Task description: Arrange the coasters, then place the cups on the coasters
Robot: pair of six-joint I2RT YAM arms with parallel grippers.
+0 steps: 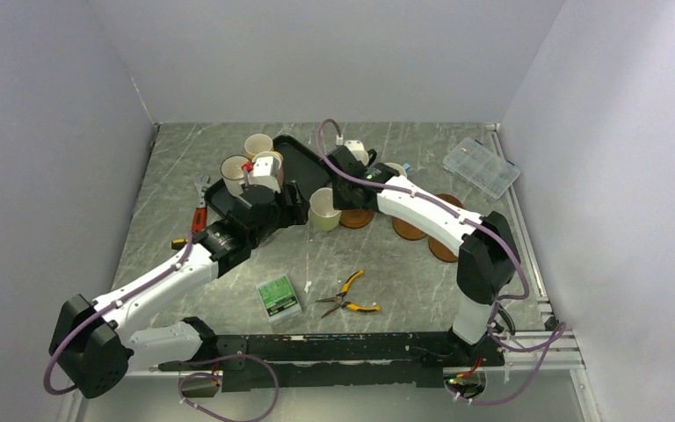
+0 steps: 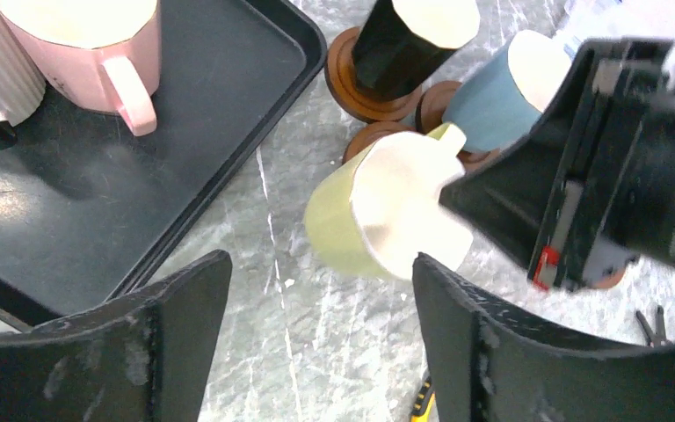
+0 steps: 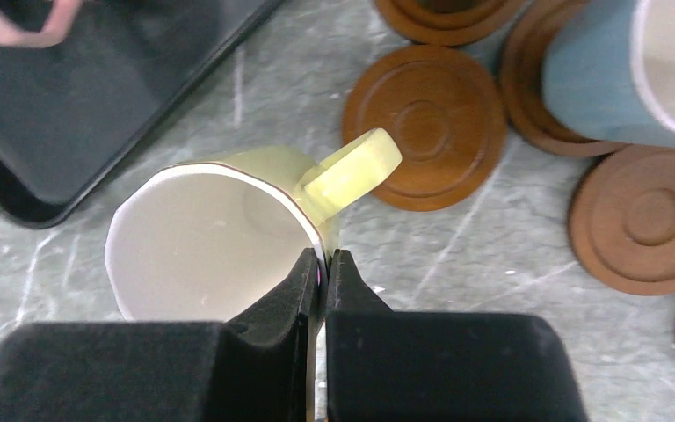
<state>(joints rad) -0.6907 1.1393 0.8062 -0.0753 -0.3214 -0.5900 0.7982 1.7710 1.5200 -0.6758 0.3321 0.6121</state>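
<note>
My right gripper [image 3: 323, 264] is shut on the rim of the yellow-green cup [image 3: 202, 237], one finger inside and one outside, close to its handle. The cup [image 1: 323, 209] is just off the black tray's corner, beside an empty coaster [image 3: 424, 126]. My left gripper [image 2: 321, 299] is open and empty just short of that cup [image 2: 352, 220]. A black cup [image 2: 404, 44] stands on a coaster [image 2: 352, 88]. The light blue cup [image 3: 615, 70] stands on another coaster [image 3: 527, 88]. More bare coasters [image 1: 409, 230] lie to the right. A pink cup [image 2: 88, 44] and a white cup [image 2: 0, 70] are on the tray.
The black tray [image 2: 185, 132] lies at the back left, with a cream cup [image 1: 257, 143] at its far edge. Yellow-handled pliers [image 1: 347, 297] and a green box [image 1: 279, 297] lie near the front. A clear plastic case [image 1: 482, 167] sits at the back right, a red-handled tool [image 1: 199, 211] by the left arm.
</note>
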